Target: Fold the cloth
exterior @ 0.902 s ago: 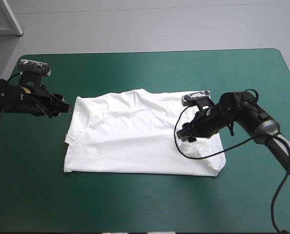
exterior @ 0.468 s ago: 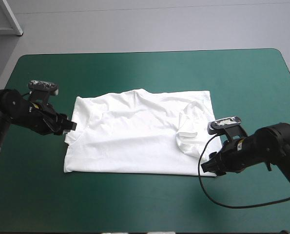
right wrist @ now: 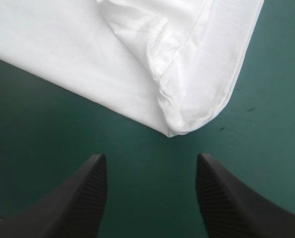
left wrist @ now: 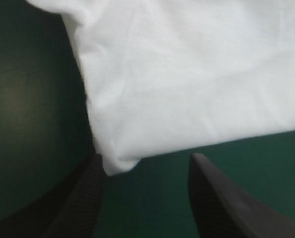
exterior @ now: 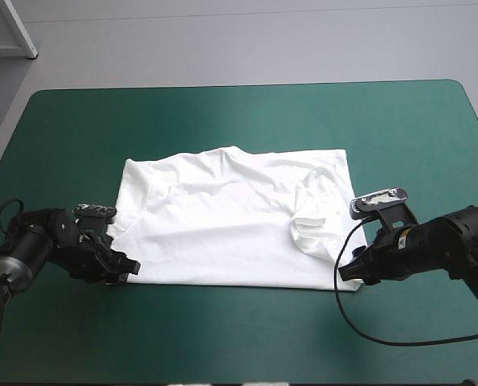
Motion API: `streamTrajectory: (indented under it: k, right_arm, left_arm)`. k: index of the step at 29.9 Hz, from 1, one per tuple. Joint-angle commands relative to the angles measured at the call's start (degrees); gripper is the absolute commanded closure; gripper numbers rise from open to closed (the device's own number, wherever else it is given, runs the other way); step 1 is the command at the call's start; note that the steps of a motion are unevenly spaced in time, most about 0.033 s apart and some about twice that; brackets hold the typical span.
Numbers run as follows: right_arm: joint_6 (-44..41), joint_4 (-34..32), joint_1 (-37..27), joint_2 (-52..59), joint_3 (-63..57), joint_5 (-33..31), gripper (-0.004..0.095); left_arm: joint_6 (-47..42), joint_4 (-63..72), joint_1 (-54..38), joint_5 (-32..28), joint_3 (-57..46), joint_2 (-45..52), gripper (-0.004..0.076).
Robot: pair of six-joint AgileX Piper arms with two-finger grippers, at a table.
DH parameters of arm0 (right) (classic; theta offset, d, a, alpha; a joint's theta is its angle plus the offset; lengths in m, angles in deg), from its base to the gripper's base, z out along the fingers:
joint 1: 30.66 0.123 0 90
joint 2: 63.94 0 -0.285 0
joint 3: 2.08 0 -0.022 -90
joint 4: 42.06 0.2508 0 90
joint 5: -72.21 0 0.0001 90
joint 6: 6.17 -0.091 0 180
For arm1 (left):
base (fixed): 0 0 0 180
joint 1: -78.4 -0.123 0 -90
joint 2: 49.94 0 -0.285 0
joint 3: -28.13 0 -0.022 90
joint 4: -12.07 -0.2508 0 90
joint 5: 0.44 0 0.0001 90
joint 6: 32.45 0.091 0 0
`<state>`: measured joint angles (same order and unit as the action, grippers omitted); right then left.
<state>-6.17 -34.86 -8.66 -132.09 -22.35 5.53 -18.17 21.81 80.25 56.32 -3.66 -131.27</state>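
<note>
The white T-shirt (exterior: 222,221) lies flat on the teal-green cover, folded into a rough rectangle with a sleeve turned inward near its right side. My left gripper (exterior: 128,268) sits low at the shirt's near-left corner (left wrist: 115,166), fingers open, the corner just ahead between them. Above the near-right corner (right wrist: 179,130) hovers my right gripper (exterior: 345,273), also open, with bare cover between its fingers and the corner a little ahead of them. Neither gripper holds any fabric.
Bare teal-green cover (exterior: 239,338) runs along the near side of the shirt and on its far side too. The table's rounded far corners and the grey floor lie beyond.
The left arm swept from the shirt's far-left side down to its near-left corner. The right arm left the folded sleeve, moved to the near-right corner, then barely shifted.
</note>
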Motion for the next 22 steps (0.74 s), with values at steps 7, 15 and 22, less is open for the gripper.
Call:
streamTrajectory:
  k: [7, 15, 22]
  right_arm:
    - [2.8, 0.0, 0.0, -3.7, 1.3, 4.4, 0.0399]
    - [4.3, -3.6, 0.0, -12.0, 0.9, 6.5, 0.0399]
    - [4.8, -3.3, 0.0, -17.8, -3.5, 10.8, 0.0399]
  left_arm:
    - [-0.5, 0.9, 0.1, -10.5, -2.6, 0.4, 0.0370]
    - [-0.1, 1.2, 0.1, -10.1, -2.6, -8.3, 0.0584]
    - [3.1, 1.5, 0.1, -10.6, -2.6, -11.0, 0.0704]
